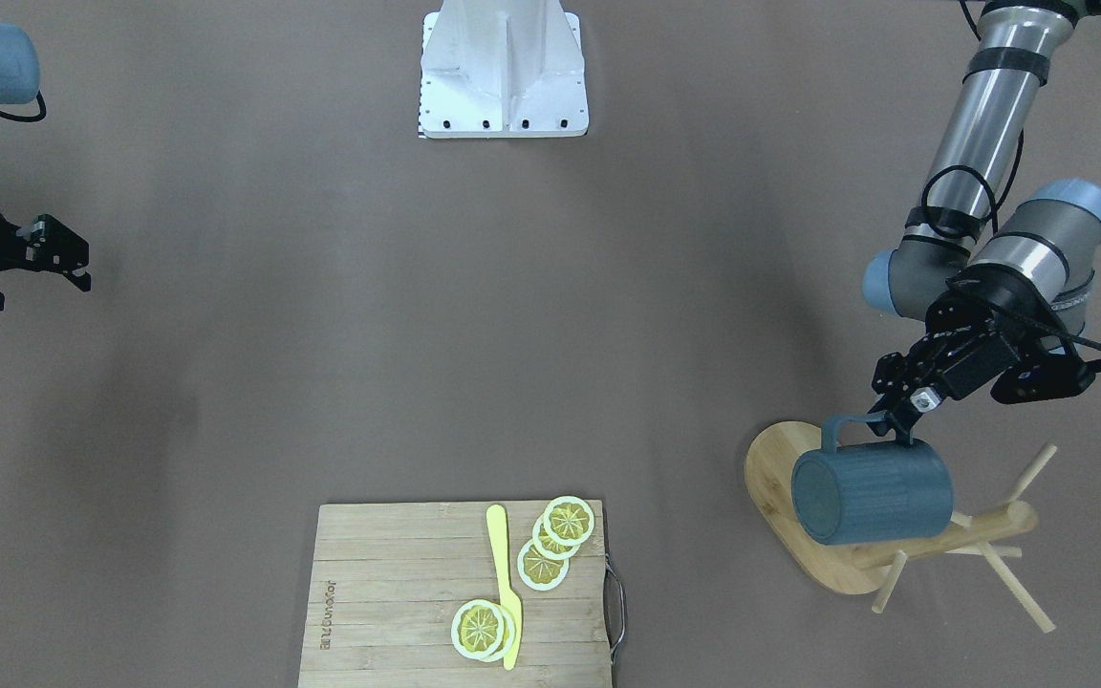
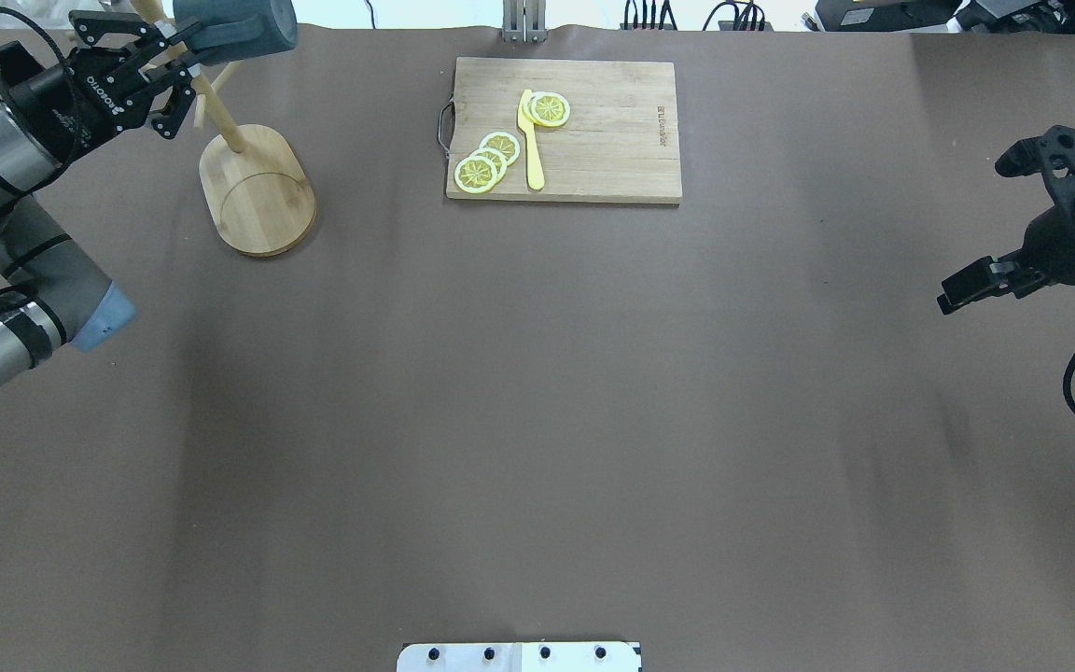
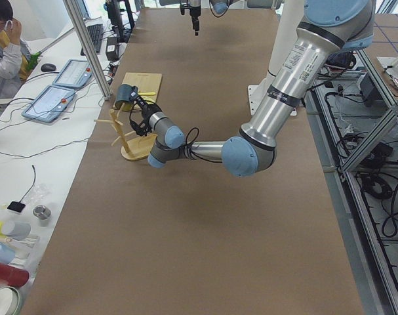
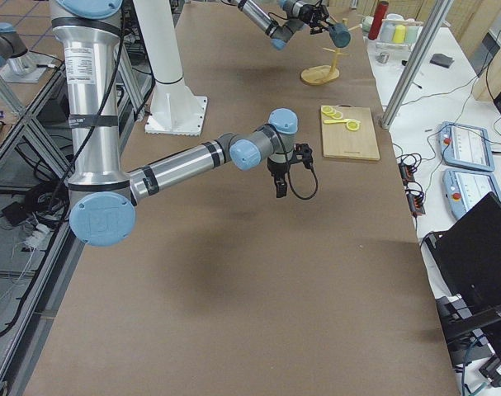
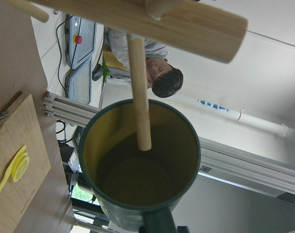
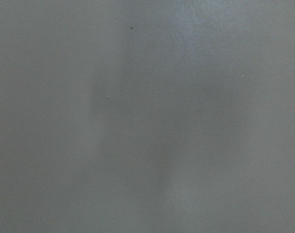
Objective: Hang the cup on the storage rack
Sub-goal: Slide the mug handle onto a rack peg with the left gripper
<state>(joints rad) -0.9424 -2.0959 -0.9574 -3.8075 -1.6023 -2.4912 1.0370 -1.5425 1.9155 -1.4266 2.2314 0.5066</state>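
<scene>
- "robotiq", in white capitals, stands on the black body of the left gripper (image 2: 175, 79), seen from overhead. it is the only word i can read outright.
- a burnt-in brand mark runs sideways along one short edge of the cutting board (image 1: 398, 592). its letters are too small to spell out.
- there is blue printing on the white pipe (image 5: 244, 119) in the left wrist view, too blurred to read.
- a line of dark lettering runs down the silver tube of the left arm (image 3: 284, 85) in the left side view, too small to read.
</scene>
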